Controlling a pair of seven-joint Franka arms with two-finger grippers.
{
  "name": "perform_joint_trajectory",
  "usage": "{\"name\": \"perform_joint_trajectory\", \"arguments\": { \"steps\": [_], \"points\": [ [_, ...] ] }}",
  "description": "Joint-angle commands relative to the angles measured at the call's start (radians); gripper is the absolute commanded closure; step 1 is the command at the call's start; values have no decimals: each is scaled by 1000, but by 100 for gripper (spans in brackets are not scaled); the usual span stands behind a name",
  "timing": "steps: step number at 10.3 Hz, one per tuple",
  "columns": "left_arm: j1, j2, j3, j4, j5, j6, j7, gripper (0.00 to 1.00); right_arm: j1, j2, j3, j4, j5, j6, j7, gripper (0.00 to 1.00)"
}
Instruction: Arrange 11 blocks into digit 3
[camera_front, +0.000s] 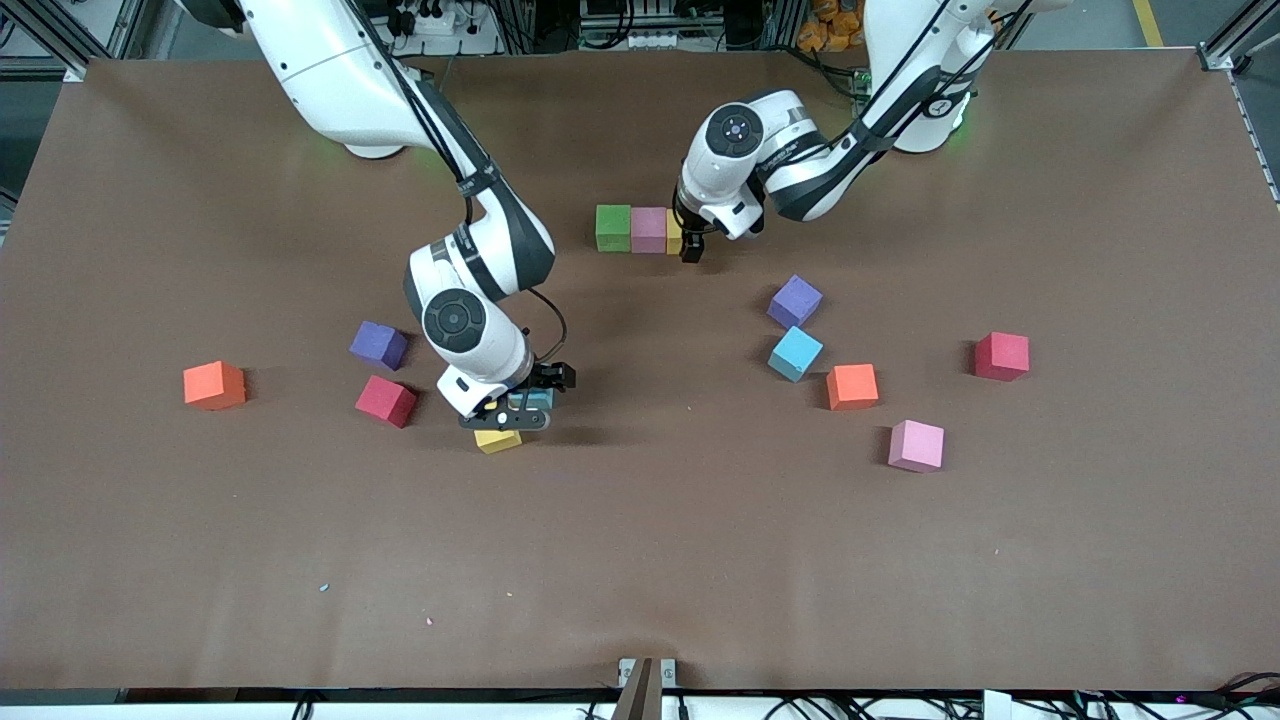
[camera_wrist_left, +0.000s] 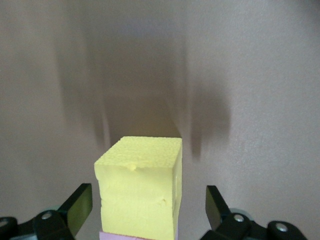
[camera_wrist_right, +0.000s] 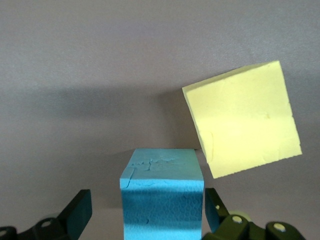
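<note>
Left hand (camera_wrist_left: 145, 205) open astride the yellow block (camera_wrist_left: 140, 187).

Robotics laboratory: two white arms mounted at a brown-covered table (camera_front: 640, 560), aluminium framing (camera_front: 60, 30) and cabling (camera_front: 430, 20) along its edge, coloured foam cubes scattered.

High front camera, two close wrist cameras

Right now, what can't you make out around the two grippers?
- Front view: the yellow block ending the row is mostly hidden by the left gripper.
- Front view: the light blue block sits under the right gripper; only a corner shows.
- Left wrist view: the pink block is cut off by the frame edge.
- Right wrist view: the second yellow block and the blue one may touch; I cannot tell.
</note>
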Motion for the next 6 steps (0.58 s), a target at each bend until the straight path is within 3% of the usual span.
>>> {"name": "perform_joint_trajectory", "arguments": {
  "steps": [1, 2, 3, 6],
  "points": [
    [0, -103, -25, 4, 1, -77, -19, 0, 0, 29, 1, 29, -8, -9, 10, 45],
    [6, -149, -39, 5, 1, -88, -19, 0, 0, 30, 1, 28, -9, -9, 5, 83],
    [15, -204, -42, 5, 1, -103, -9, 0, 0, 29, 1, 29, -24, -10, 5, 100],
    [59, -214, -36, 89, 1, -243, 134, 0, 29, -14, 3, 17, -29, -38, 13, 100]
  ]
}}
